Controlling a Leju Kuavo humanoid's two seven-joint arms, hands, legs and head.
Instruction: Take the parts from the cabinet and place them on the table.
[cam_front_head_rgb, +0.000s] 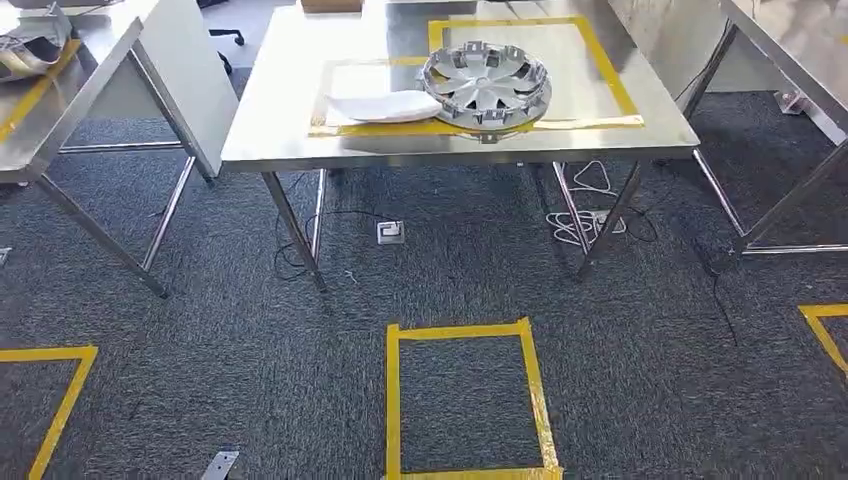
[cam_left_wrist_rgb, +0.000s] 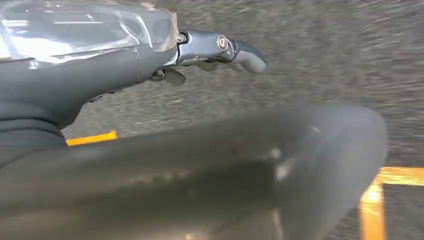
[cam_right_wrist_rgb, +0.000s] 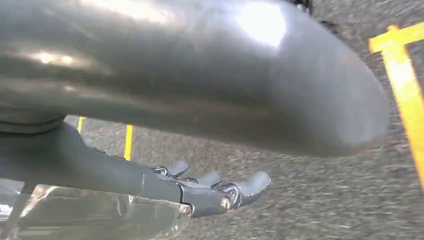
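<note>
Head view looks down at a steel table (cam_front_head_rgb: 300, 120) sitting on dark grey carpet (cam_front_head_rgb: 200, 380). A silver hubcap (cam_front_head_rgb: 486, 84) lies flat inside a yellow tape frame (cam_front_head_rgb: 620, 95) on the tabletop, and a white curved part (cam_front_head_rgb: 385, 104) lies just beside it on the left, its end touching or slightly tucked under the hubcap's rim, hard to say which. So both parts are already on the table.

Around it: another steel table (cam_front_head_rgb: 60, 90) off to the left with some shiny silver part (cam_front_head_rgb: 35, 45) on its top corner, and a third table's legs (cam_front_head_rgb: 770, 200) on the right. Under the middle table there's a floor socket (cam_front_head_rgb: 391, 232) and a tangle of white cable (cam_front_head_rgb: 580, 225) by the right legs. On the carpet nearer the camera is a yellow tape square (cam_front_head_rgb: 465, 400), with more tape corners left (cam_front_head_rgb: 55, 395) and right (cam_front_head_rgb: 825, 330).

The left wrist view shows the left hand (cam_left_wrist_rgb: 220, 52) over the carpet, fingers stretched out, gripping nothing. In the right wrist view it's the same deal for the right hand (cam_right_wrist_rgb: 215, 187): fingers spread and loose, nothing in it. Both wrist shots are pretty blurry.
</note>
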